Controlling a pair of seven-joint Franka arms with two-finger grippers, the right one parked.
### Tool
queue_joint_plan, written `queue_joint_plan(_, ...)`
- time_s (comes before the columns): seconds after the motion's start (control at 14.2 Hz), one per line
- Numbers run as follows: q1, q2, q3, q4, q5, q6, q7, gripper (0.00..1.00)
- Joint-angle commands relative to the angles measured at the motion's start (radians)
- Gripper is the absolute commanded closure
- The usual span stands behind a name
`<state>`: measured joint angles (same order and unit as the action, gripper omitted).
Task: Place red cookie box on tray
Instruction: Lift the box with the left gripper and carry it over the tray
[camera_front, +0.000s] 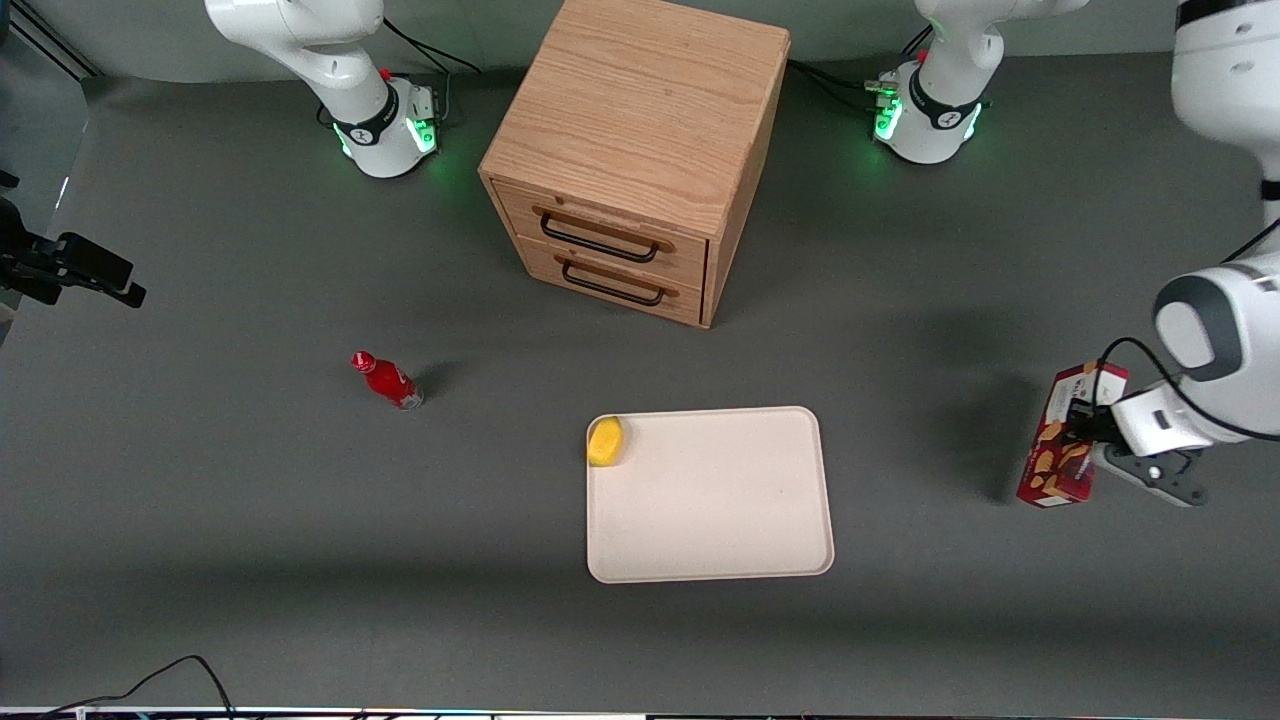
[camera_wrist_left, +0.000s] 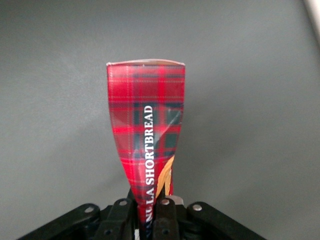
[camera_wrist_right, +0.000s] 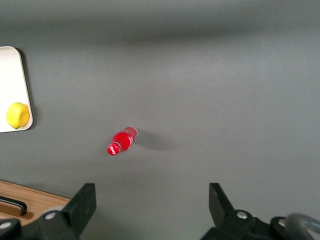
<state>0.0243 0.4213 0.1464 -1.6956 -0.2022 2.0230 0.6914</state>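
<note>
The red cookie box (camera_front: 1062, 445) stands on end at the working arm's end of the table, with tan cookie pictures on its side. My gripper (camera_front: 1078, 425) is shut on it, gripping it across its thin sides. In the left wrist view the box (camera_wrist_left: 147, 125) shows red tartan and white lettering, and it rises out of the gripper (camera_wrist_left: 150, 212), squeezed narrow where the fingers pinch it. Its shadow lies apart from it on the table, so it seems to hang above the surface. The cream tray (camera_front: 720, 510) lies flat near the table's middle, well away from the box.
A yellow lemon (camera_front: 605, 441) lies in a corner of the tray. A wooden two-drawer cabinet (camera_front: 640, 150) stands farther from the front camera than the tray. A small red bottle (camera_front: 388, 380) lies toward the parked arm's end.
</note>
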Motion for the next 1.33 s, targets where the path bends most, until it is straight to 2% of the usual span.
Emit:
queue_joint_plan(0.0,-0.026,-0.071,-0.008,0.179,0.007,-0.293,-0.218,1.00)
queue_joint_plan(0.14,-0.030,-0.079,-0.097,0.295,0.012,-0.429,-0.428,1.00)
queue_joint_plan(0.21,-0.030,-0.079,-0.161,0.316,0.035,-0.444,-0.538,1.00)
queue_joint_plan(0.35,-0.032,-0.064,-0.324,0.318,0.091,-0.402,-0.810,1.00)
queue_joint_plan(0.49,-0.034,-0.012,-0.477,0.307,0.174,-0.267,-1.048,1.00)
queue_joint_plan(0.56,-0.035,0.038,-0.525,0.306,0.213,-0.198,-1.122,1.00)
queue_joint_plan(0.7,-0.053,0.144,-0.580,0.295,0.344,-0.071,-1.220,1.00)
queue_joint_plan(0.98,-0.066,0.299,-0.591,0.214,0.582,0.228,-1.322,1.00)
queue_joint_plan(1.12,-0.064,0.338,-0.587,0.188,0.650,0.331,-1.374,1.00)
queue_joint_plan(1.19,-0.063,0.340,-0.585,0.188,0.664,0.333,-1.374,0.01)
queue_joint_plan(1.26,-0.057,0.329,-0.585,0.188,0.659,0.323,-1.377,0.00)
